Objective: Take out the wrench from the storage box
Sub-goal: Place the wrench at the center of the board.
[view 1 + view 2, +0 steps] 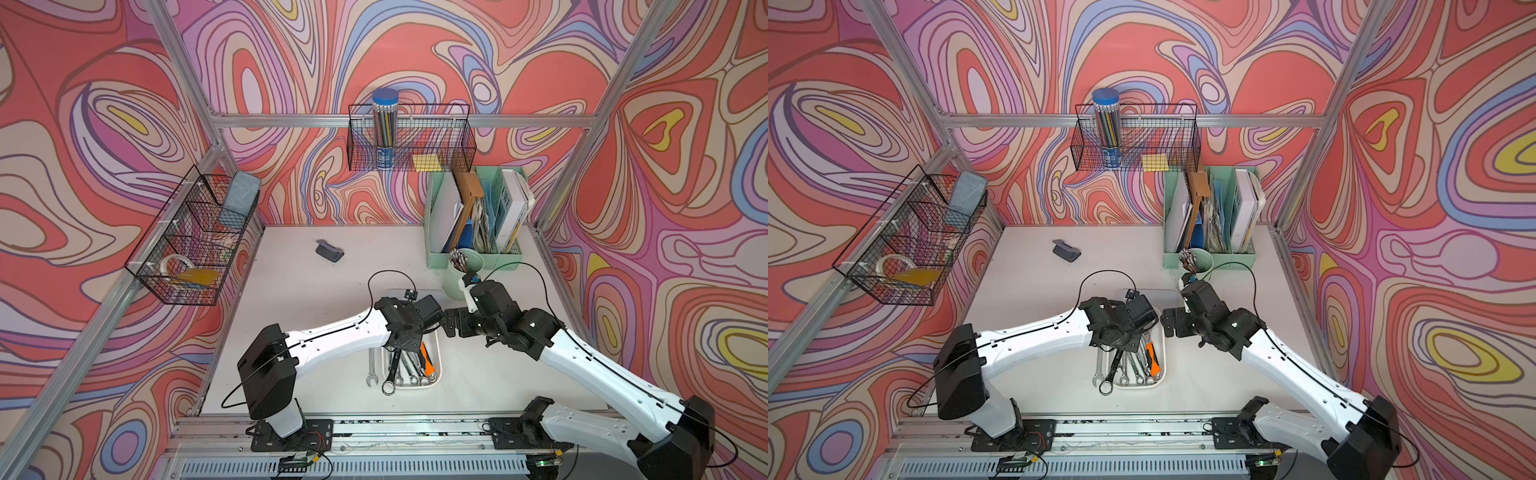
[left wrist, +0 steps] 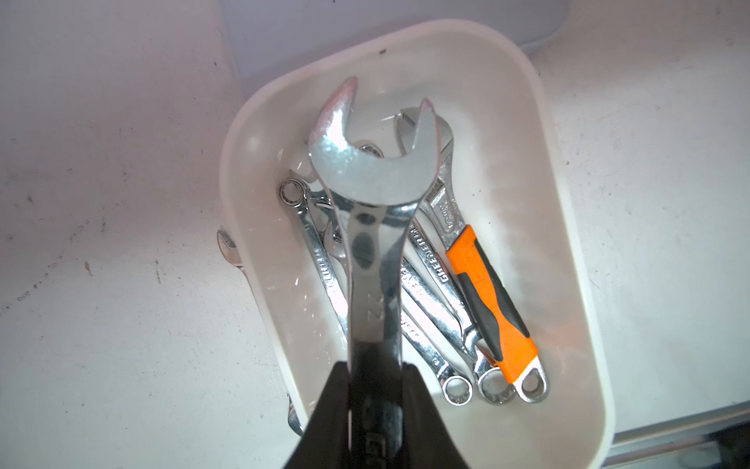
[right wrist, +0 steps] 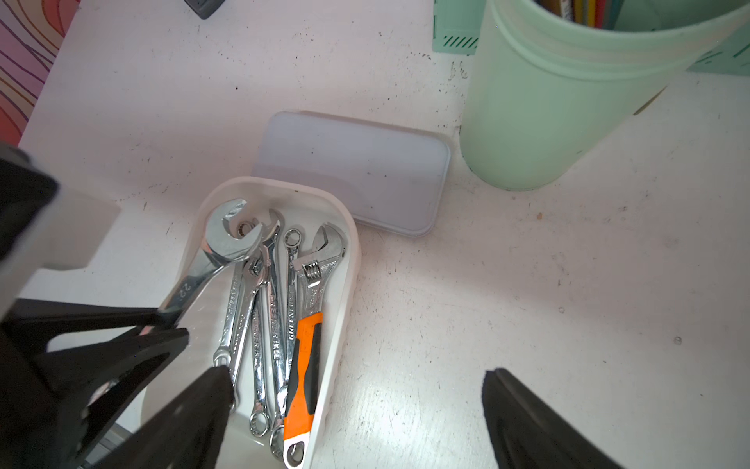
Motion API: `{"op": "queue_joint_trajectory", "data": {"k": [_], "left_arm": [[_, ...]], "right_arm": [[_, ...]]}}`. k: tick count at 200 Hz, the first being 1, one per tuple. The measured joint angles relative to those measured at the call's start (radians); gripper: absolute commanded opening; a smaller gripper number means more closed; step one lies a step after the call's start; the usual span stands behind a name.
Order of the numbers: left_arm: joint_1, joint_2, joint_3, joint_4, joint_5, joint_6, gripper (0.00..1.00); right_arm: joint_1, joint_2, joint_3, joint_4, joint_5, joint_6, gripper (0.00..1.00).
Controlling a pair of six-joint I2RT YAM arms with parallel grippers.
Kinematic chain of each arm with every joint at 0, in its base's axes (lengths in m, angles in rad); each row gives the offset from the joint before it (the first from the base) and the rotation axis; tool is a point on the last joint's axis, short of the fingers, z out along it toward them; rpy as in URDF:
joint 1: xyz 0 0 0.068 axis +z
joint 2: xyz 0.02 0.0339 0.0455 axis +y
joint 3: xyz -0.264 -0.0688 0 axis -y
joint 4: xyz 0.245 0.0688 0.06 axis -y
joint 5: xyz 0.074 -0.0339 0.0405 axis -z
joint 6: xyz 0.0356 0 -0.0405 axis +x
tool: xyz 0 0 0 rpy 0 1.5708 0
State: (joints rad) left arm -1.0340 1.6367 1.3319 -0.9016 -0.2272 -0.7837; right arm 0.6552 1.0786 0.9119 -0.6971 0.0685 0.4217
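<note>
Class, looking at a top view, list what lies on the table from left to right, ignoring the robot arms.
Small dark grey office tool → loose wrench beside the box → white storage box → mint-green pen cup.

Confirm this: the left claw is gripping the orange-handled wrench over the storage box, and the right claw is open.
Not quite. The left claw grips the big chrome open-end wrench, not the orange-handled wrench, which lies in the storage box; the left wrist view shows it. The right claw is open.
</note>
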Motion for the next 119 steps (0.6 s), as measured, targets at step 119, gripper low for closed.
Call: {"op": "queue_joint_trajectory", "data": {"k": [119], "left_arm": [[0.349, -0.325, -0.496, 0.095, -0.049, 0.005, 0.00]], "right_arm": [[0.000, 0.021, 0.000, 0.021, -0.014, -0.013, 0.98]]}}
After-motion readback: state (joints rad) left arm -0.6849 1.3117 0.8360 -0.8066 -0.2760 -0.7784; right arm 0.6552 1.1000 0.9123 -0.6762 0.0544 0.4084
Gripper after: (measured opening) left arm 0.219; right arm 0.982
